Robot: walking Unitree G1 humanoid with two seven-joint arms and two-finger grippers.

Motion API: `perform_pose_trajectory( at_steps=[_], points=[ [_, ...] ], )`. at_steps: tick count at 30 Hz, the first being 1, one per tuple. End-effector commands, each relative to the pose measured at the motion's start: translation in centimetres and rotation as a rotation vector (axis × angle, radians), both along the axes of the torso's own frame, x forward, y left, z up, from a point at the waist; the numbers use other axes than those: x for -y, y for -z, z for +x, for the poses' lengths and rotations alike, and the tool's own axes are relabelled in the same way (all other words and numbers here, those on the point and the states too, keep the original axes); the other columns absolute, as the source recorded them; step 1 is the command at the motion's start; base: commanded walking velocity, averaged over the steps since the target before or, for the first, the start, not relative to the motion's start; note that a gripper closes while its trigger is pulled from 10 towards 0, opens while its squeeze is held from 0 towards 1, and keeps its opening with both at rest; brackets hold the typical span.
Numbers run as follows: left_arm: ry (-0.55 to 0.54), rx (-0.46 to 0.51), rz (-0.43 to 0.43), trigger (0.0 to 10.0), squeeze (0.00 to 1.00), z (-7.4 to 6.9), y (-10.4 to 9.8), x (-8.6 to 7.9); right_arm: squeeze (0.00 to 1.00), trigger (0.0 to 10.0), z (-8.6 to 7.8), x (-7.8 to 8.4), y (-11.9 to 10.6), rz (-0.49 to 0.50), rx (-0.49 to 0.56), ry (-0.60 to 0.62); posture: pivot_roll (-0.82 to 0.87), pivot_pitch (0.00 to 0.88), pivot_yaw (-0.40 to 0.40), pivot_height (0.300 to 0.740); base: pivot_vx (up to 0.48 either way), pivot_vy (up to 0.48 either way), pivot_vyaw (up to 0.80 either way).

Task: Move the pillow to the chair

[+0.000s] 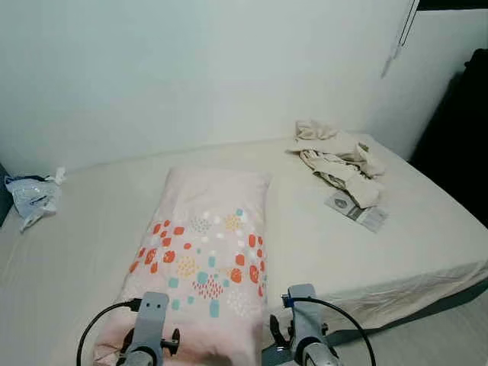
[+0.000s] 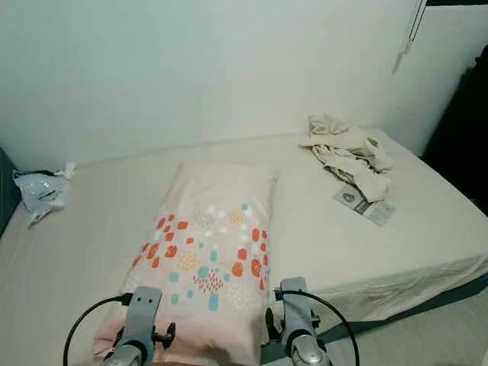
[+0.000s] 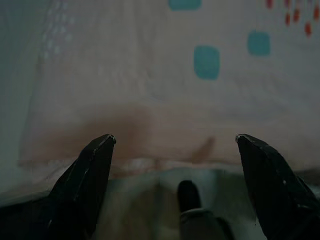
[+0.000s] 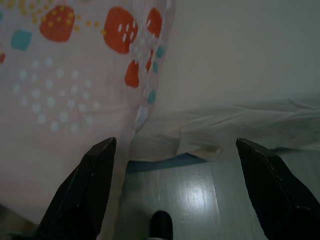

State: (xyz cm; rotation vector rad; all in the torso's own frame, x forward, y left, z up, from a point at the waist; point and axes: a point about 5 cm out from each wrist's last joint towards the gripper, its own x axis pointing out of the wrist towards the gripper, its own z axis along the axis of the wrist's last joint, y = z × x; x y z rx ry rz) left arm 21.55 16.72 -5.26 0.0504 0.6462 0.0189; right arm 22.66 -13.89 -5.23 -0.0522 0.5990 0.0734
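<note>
- The pillow (image 1: 204, 263) lies on the bed (image 1: 427, 229), overhanging its near edge; no chair visible.
- The left gripper (image 3: 175, 145) and right gripper (image 4: 175, 145) gape wide at the pillow's near end, holding nothing.

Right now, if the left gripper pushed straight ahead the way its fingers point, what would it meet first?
Most likely the pillow. The left gripper is open, and the pillow's near edge lies straight ahead between its fingers, low over the bed. Depth is unclear, so how close it is cannot be told.
</note>
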Motion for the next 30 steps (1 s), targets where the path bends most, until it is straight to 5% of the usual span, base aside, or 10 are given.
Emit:
perform_pose_trajectory(
  at_steps=[1,7,15,23,30],
  points=[
    [-0.051,0.009,-0.017,10.0,0.00,0.2,-0.2,-0.4,0.00,10.0,0.3,0.1,-0.4,0.004,0.038,0.005,-0.07,0.000,0.017,0.740,0.000,0.000,0.00],
    [-0.043,0.080,-0.070,10.0,0.00,0.4,-0.9,-0.2,0.00,10.0,0.8,0.0,-1.0,-0.069,0.084,-0.054,-0.08,0.000,0.019,0.740,0.000,0.000,0.00],
    [-0.080,0.064,-0.006,10.0,0.00,1.7,-1.4,-1.2,0.00,10.0,2.9,0.3,-2.4,-0.028,0.131,-0.031,-0.06,0.000,-0.012,0.740,0.000,0.000,0.00],
    [-0.095,0.104,-0.002,10.0,0.00,2.6,-2.1,-0.3,0.00,10.0,4.9,-0.6,-3.8,-0.087,0.149,-0.192,-0.05,0.011,-0.112,0.740,0.000,0.000,0.00],
    [-0.142,0.172,0.000,10.0,0.00,3.3,-3.2,-0.4,0.00,10.0,5.7,0.6,-4.5,-0.026,0.158,-0.105,-0.05,0.023,-0.123,0.740,0.000,0.000,0.00]
  ],
)
